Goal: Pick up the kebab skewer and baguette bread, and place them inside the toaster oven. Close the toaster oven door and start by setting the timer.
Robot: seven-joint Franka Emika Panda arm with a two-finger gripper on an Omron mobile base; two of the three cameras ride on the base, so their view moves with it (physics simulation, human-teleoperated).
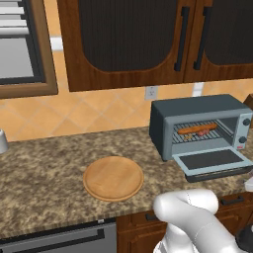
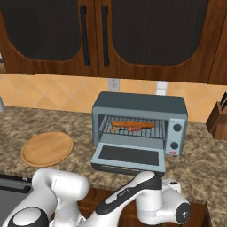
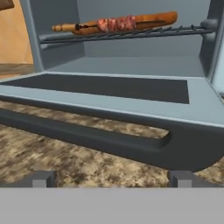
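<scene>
The toaster oven (image 2: 139, 106) stands on the bench (image 1: 44, 173) with its toaster oven door (image 3: 109, 89) folded down flat. The baguette bread (image 3: 153, 19) and the kebab skewer (image 3: 116, 23) lie side by side on the wire rack (image 3: 127, 34) inside. The gripper (image 3: 111, 178) hangs low just in front of the door's bar handle (image 3: 100, 140), fingers spread wide, holding nothing.

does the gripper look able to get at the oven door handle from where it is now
Probably yes: in the hand view the gripper sits open just below the door's dark bar handle, with only bare counter between them.
</scene>
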